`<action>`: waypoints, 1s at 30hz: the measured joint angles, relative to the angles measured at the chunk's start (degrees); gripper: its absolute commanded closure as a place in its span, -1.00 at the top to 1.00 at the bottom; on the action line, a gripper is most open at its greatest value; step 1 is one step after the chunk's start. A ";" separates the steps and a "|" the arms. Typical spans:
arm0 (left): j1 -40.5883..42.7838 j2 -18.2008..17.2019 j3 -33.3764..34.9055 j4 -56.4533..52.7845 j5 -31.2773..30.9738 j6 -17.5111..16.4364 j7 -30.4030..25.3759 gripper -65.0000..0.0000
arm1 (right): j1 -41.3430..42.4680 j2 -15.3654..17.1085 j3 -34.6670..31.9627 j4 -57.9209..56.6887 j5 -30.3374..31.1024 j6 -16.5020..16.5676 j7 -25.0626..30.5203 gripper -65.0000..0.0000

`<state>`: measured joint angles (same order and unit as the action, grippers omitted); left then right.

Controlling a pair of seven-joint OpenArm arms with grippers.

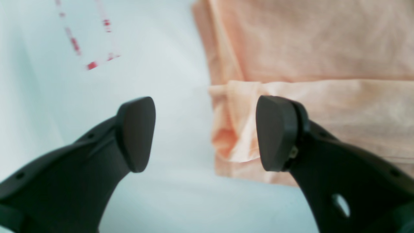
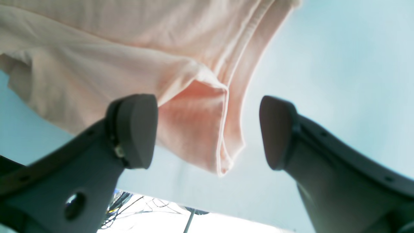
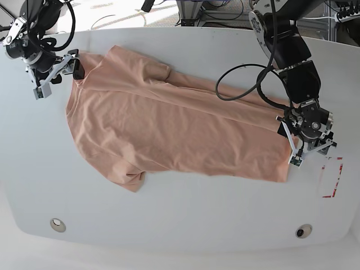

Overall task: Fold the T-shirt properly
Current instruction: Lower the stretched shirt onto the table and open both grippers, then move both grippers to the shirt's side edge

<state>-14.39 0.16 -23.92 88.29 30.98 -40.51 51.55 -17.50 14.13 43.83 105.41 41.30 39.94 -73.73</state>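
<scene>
The salmon-peach T-shirt (image 3: 169,129) lies spread flat on the white table (image 3: 185,219), with one sleeve (image 3: 132,180) at the lower left. No collar or emblem shows. My left gripper (image 3: 288,143) is open at the shirt's right end. In the left wrist view the left gripper (image 1: 207,134) has one finger (image 1: 276,132) over a folded corner of the T-shirt (image 1: 307,48) and the other over bare table. My right gripper (image 3: 59,77) is open at the shirt's upper left edge. In the right wrist view the right gripper (image 2: 207,131) straddles a stitched edge of the T-shirt (image 2: 190,129).
A rectangle of red-marked tape (image 3: 332,177) lies on the table just right of my left gripper; it also shows in the left wrist view (image 1: 92,64). Two round fittings (image 3: 56,225) (image 3: 304,231) sit near the front edge. Cables and equipment (image 3: 214,8) stand behind the table.
</scene>
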 measured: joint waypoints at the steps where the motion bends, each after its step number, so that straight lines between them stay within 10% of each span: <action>1: 0.74 -0.35 -0.02 1.29 -0.63 0.22 -0.07 0.38 | -0.70 0.02 0.52 0.26 0.02 -0.02 0.02 0.41; 9: 10.27 -4.50 -0.26 6.34 -13.16 -0.04 0.22 0.37 | -2.12 -0.59 0.37 -1.38 -6.58 0.00 3.30 0.41; 25: 13.31 -4.66 -2.32 -1.33 -14.14 0.35 -13.73 0.37 | 0.92 -1.14 -3.45 -10.34 -9.38 0.00 6.05 0.39; 30: 13.11 -5.92 -4.85 -2.01 -14.36 0.35 -13.92 0.36 | 1.05 -1.25 -3.45 -10.51 -9.57 0.00 6.03 -0.18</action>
<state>-1.28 -5.76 -28.77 86.28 16.62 -40.16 37.63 -16.45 12.88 40.38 94.89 31.73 39.94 -67.70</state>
